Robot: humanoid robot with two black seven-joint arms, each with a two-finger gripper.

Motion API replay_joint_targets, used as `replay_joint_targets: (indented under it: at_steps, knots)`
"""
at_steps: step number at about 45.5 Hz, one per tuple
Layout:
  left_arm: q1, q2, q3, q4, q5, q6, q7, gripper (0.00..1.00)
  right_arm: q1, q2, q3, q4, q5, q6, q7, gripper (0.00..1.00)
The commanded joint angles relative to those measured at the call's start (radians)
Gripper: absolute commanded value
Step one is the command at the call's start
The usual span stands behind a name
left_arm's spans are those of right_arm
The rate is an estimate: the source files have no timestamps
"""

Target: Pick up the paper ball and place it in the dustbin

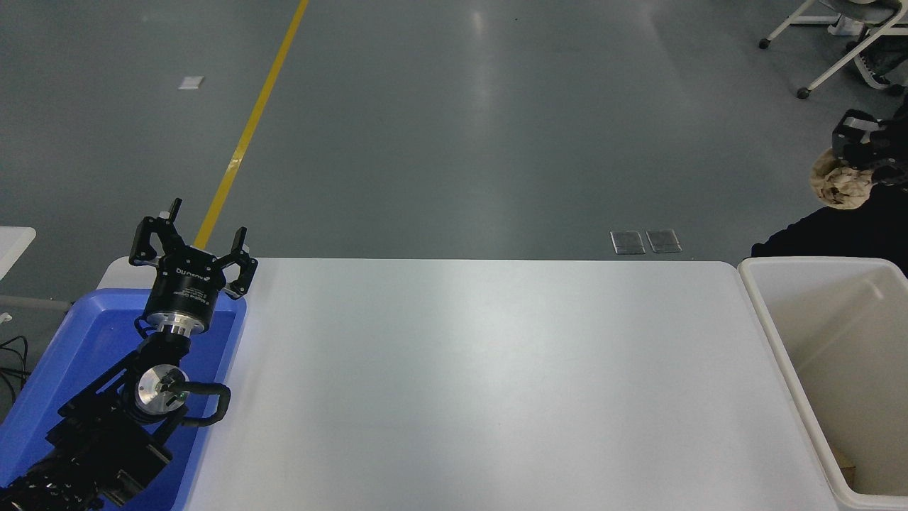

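Note:
The paper ball (840,186), a tan wrinkled wad, hangs in my right gripper (845,170) at the far right, high above the far end of the dustbin (765,312). The right gripper is shut on the ball, and only part of it shows at the picture's edge. The dustbin is an off-white rectangular bin standing against the table's right end, partly cut off by the frame. My left gripper (193,238) is open and parked at the lower left over the blue tray (78,341).
The white table (482,383) spans the middle. A small tan scrap (848,465) lies on the bin's floor. A black shape (830,231) sits behind the bin. Chair legs on castors (805,89) stand at the top right.

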Motion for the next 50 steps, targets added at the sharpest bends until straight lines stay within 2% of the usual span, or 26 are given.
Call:
replay_joint_targets:
  at_steps: [1, 17, 31, 50]
  knots:
    - [-0.001, 0.0, 0.0, 0.0, 0.0, 0.0, 0.0, 0.98, -0.014, -0.001, -0.017, -0.024, -0.008, 0.004, 0.0, 0.05]
    - [0.001, 0.0, 0.0, 0.0, 0.0, 0.0, 0.0, 0.98, -0.294, -0.06, 0.0, -0.314, 0.004, -0.013, 0.0, 0.05]
    - [0.001, 0.0, 0.0, 0.0, 0.0, 0.0, 0.0, 0.98, -0.569, -0.068, 0.041, -0.579, 0.015, -0.054, 0.0, 0.05]
    - [-0.001, 0.0, 0.0, 0.0, 0.0, 0.0, 0.0, 0.98, -1.073, -0.08, 0.303, -0.789, 0.015, -0.227, 0.0, 0.05]
